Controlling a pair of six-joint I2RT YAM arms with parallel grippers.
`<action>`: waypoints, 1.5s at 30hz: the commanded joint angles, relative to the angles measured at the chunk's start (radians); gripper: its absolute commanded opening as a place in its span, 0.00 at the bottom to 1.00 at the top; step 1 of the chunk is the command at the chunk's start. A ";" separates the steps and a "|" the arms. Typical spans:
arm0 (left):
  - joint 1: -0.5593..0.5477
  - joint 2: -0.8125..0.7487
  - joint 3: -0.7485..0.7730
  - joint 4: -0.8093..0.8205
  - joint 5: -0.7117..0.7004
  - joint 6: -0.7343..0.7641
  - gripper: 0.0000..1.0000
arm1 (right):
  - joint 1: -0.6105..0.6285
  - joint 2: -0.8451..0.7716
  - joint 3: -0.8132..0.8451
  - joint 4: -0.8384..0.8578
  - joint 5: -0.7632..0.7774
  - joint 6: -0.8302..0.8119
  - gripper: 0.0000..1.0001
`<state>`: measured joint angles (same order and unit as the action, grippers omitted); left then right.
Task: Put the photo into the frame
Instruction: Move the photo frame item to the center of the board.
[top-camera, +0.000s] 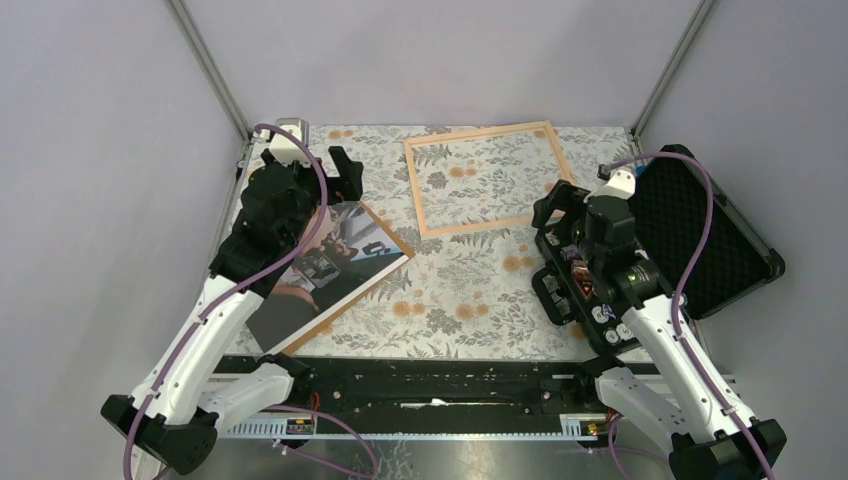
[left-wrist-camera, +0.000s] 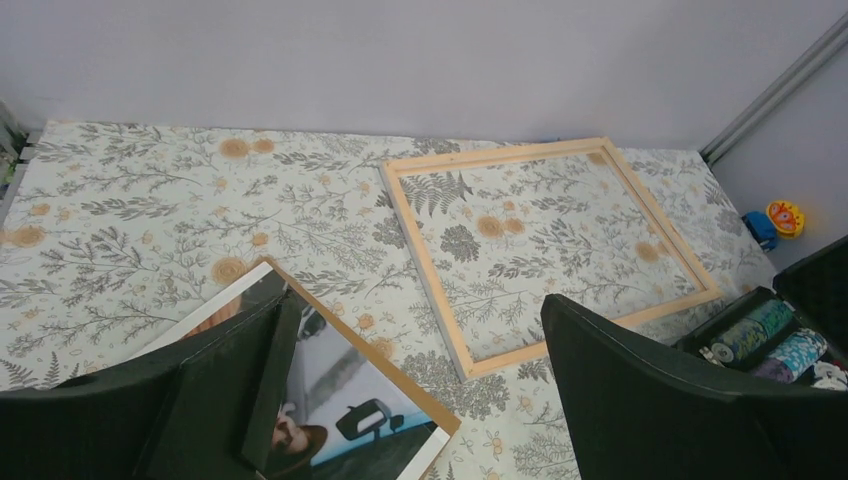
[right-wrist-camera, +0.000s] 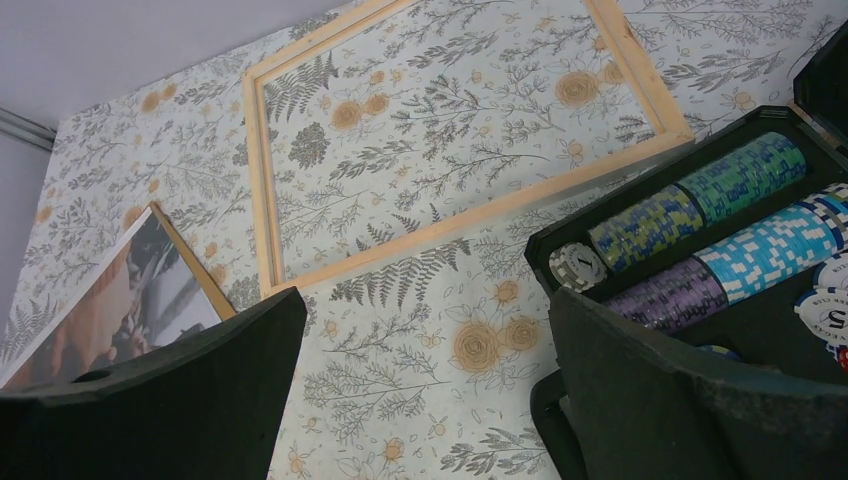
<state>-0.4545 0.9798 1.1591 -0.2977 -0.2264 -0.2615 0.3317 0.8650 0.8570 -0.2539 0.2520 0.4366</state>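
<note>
**A:** Logging claws first: how did they stand?

**B:** Both were spread wide and held nothing. The left claw (left-wrist-camera: 418, 330) hung above the far corner of the photo (top-camera: 335, 265). The right claw (right-wrist-camera: 428, 300) hung beside the chips (right-wrist-camera: 700, 215) in the black case (top-camera: 700, 240).

**A:** Where was the photo?

**B:** It lay picture side up and askew on the left of the flowered cloth (top-camera: 470, 280). The frame (top-camera: 478, 132) lay flat at the far middle, apart from the photo, with cloth showing through it.

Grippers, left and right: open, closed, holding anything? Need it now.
Left gripper: open, holding nothing.
Right gripper: open, holding nothing.
</note>
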 joint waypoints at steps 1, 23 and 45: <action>-0.001 -0.038 0.004 0.064 -0.044 -0.010 0.99 | -0.005 0.003 -0.004 0.021 0.022 0.017 1.00; -0.001 0.005 0.010 0.058 0.023 -0.023 0.99 | 0.035 0.551 -0.172 0.602 -0.634 0.465 1.00; 0.450 0.119 -0.270 -0.167 0.252 -0.321 0.99 | 0.274 1.066 -0.013 1.008 -0.763 0.698 0.85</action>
<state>-0.0792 1.1023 0.9592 -0.5053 -0.1638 -0.5289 0.6018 1.8801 0.8055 0.6300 -0.4747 1.0817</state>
